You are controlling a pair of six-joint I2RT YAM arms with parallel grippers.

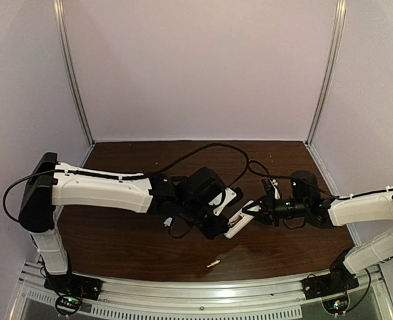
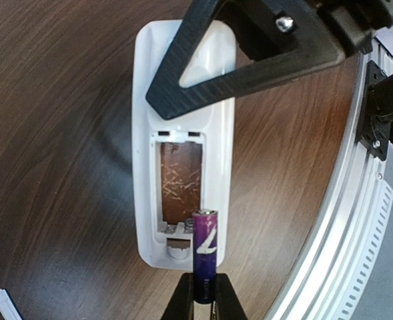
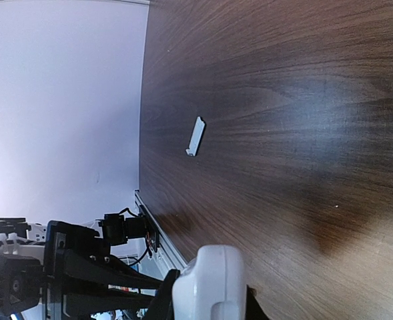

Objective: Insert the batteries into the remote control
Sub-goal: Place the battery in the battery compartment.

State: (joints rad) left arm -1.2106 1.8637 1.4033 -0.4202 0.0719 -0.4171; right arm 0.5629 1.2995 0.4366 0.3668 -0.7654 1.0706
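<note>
While gripped, the slim purple battery (image 2: 205,248) overlaps the glossy remote (image 2: 145,147).

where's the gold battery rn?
Top view: the gold battery lies loose on the table, centre front, close to the front rail and farther from the arms than the raised remote control.

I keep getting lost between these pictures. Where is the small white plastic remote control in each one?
Top external: the small white oblong plastic remote control is slightly right of and below centre.
Left wrist: the remote fills the centre, recess open, a purple cylindrical battery at its lower end.
Right wrist: only the remote's rounded end shows, at the bottom edge.
Shared landmark: the dark brown wooden table.
</note>
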